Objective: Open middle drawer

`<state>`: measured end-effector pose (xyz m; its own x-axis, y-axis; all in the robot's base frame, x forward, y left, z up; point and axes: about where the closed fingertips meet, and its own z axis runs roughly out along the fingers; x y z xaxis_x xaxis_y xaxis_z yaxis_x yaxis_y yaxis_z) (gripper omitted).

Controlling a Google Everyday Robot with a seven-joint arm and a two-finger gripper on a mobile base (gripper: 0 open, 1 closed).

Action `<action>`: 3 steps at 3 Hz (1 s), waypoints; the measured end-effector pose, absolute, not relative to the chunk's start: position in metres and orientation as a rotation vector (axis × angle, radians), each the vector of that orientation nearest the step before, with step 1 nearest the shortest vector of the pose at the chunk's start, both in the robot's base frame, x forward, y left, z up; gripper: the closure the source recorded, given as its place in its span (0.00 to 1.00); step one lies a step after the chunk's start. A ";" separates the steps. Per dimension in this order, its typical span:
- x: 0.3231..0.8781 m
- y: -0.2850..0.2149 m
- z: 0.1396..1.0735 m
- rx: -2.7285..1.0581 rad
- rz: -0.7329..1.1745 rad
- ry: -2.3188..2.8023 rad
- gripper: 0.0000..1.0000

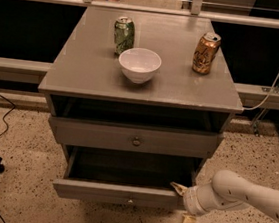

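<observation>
At centre, surface: flat grey wooden top (88, 75) of a drawer cabinet, carrying a bowl and two cans.
Floor: speckled beige stone floor (25, 141) around the cabinet.
Arm: smooth white robot arm (251, 194) coming in from the right edge, low down, toward the cabinet's lower right corner.
Upper drawer: tall grey wooden drawer front (91, 134) just under the surface, slightly forward, with a dark gap above it.
Middle drawer: grey wooden drawer with a plain flat front (95, 191), below the upper drawer. It stands open, well forward of the cabinet, its shallow dark box showing behind the front.
End effector: two-finger end effector (181, 210) at the right end of the middle drawer's front. Its yellowish fingers are apart, one at the front's top edge and one hanging below it.
Bowl: round white bowl (139, 64), upright, near the middle of the surface.
Cans: green drink can (124, 35) just behind the bowl to the left; gold-orange drink can (206, 53) well apart on the right.
Knobs: small round metal knob (130, 200) mid-front on the middle drawer; a like knob (136, 142) on the upper drawer.
</observation>
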<state>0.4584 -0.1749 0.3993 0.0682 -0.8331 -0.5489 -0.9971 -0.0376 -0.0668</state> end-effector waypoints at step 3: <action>0.471 -0.183 0.390 -1.909 0.485 1.852 0.16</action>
